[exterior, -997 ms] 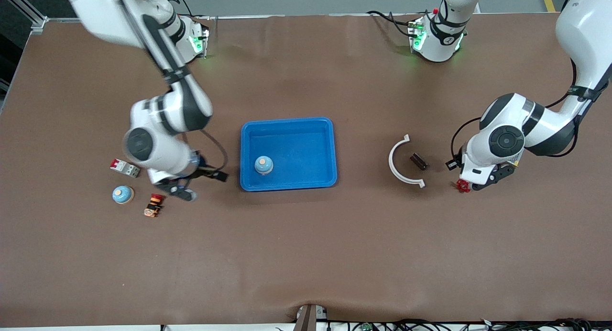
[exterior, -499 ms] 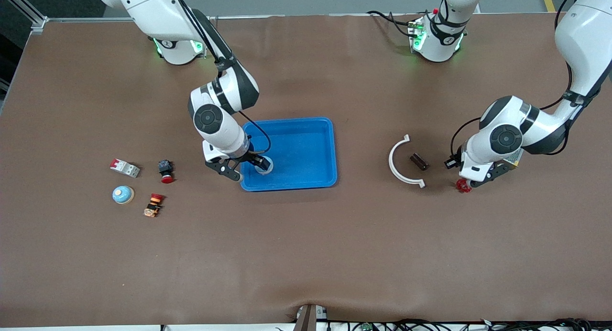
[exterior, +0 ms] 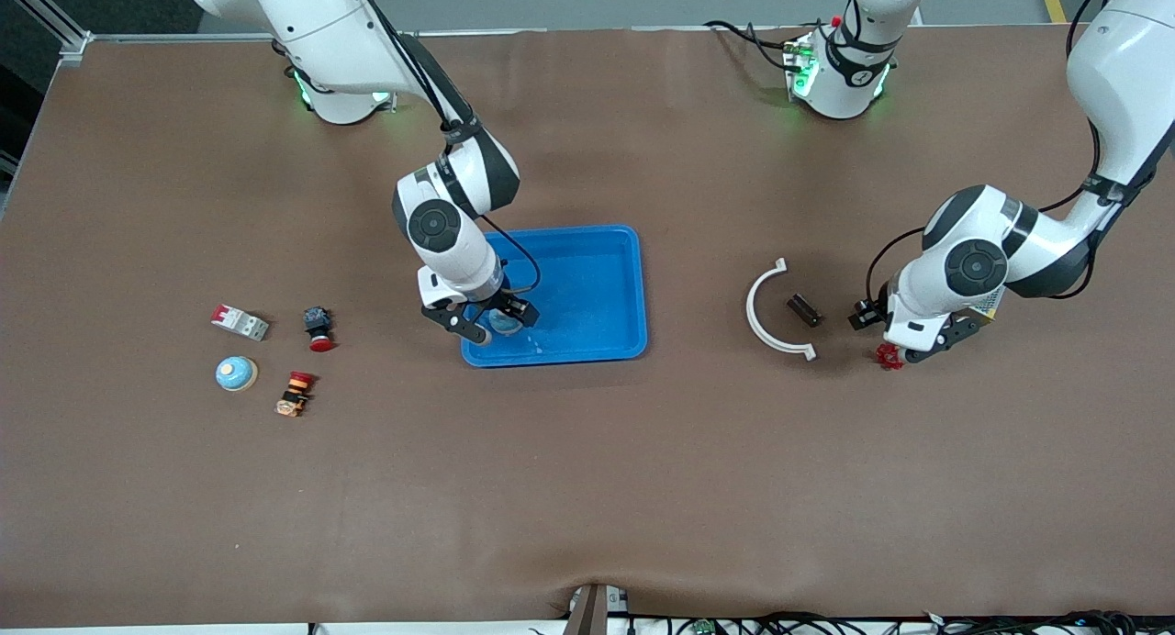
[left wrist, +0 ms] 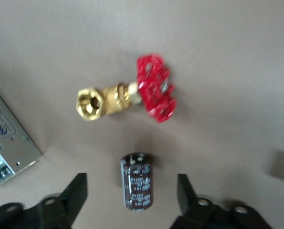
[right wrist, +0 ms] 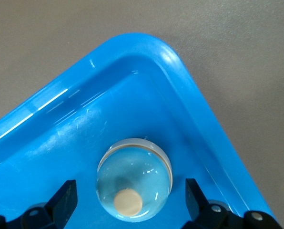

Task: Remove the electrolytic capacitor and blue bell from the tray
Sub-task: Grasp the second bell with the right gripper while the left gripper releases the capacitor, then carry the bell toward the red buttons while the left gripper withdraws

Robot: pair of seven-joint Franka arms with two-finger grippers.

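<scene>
Left gripper [left wrist: 130, 191], clamped a few seconds ago, now spread wide around electrolytic capacitor [left wrist: 136, 181] lying on table beside white arc [exterior: 769, 316], apparently just released. Right gripper [right wrist: 130, 198], having swung over tray [exterior: 629, 286], jaws apart, straddles blue bell [right wrist: 134, 179] inside.

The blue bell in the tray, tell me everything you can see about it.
The blue bell is a small, glossy pale-blue dome with a round tan button on top and a paler ring around its base. It sits upright on the floor of the bright-blue tray, in the corner nearest the front camera toward the right arm's end. The right gripper is over it, open, one of its fingers on either side; no contact is visible.
</scene>
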